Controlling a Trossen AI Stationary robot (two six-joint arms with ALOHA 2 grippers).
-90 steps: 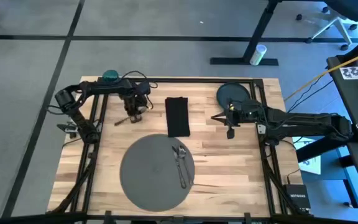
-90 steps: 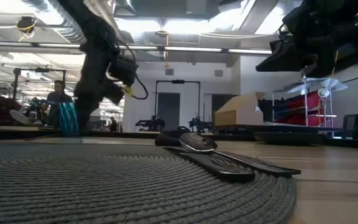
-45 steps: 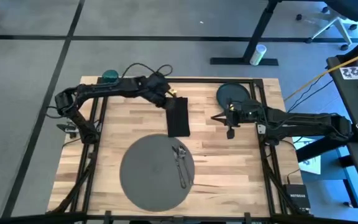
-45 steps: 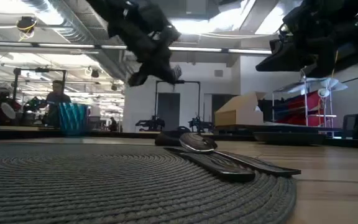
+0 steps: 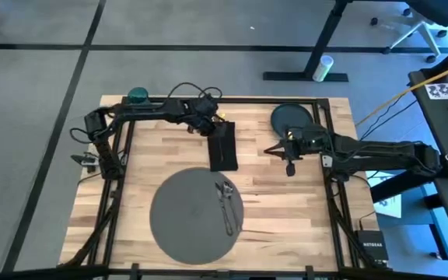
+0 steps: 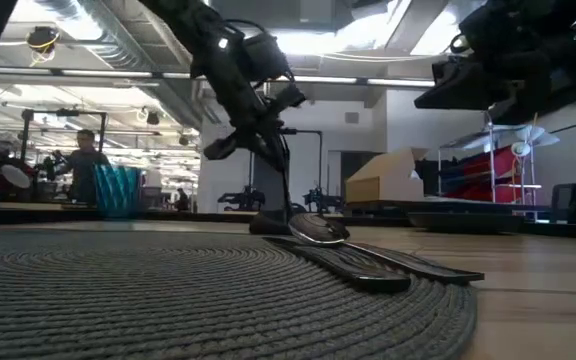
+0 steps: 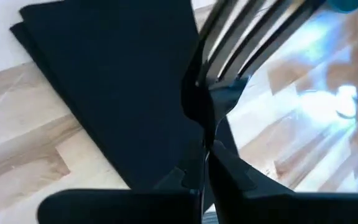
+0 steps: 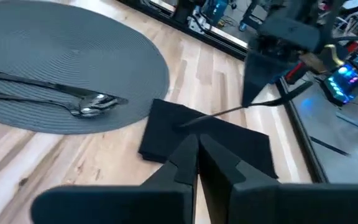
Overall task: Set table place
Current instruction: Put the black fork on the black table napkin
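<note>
My left gripper (image 5: pixel 211 122) hovers at the far end of the folded black napkin (image 5: pixel 223 148), shut on a thin metal fork (image 7: pixel 229 50). The fork slants down to the napkin (image 8: pixel 210 143). The round grey mat (image 5: pixel 185 222) lies near the table's front with two metal utensils (image 5: pixel 225 204) on it, one of them a spoon (image 8: pixel 95 101). A teal cup (image 5: pixel 137 95) stands at the far left edge. A dark plate (image 5: pixel 290 117) lies at the far right. My right gripper (image 5: pixel 288 162) hangs shut above the wood, right of the napkin, holding nothing. My left gripper pinches the fork's handle (image 7: pixel 202 121) between its two fingers. The fork runs on along the fingers with its prongs (image 7: pixel 253 31) ahead. The fingers slant down from the table's far left. The fork is tilted, and its lower end (image 8: pixel 182 124) reaches the napkin. Whether it touches the napkin, I cannot tell.
Black frame rails (image 5: pixel 123 155) run along the table's left, right and far sides. Bare wood (image 5: pixel 274 202) lies between the mat and the right rail. In the low view a person (image 6: pixel 83 165) shows in the room behind the table.
My left gripper has lifted the fork off the wood at the far left. It has carried it toward the table's right and far edges, up to the napkin's far end. It has then tipped, so the fork now points down onto the napkin.
</note>
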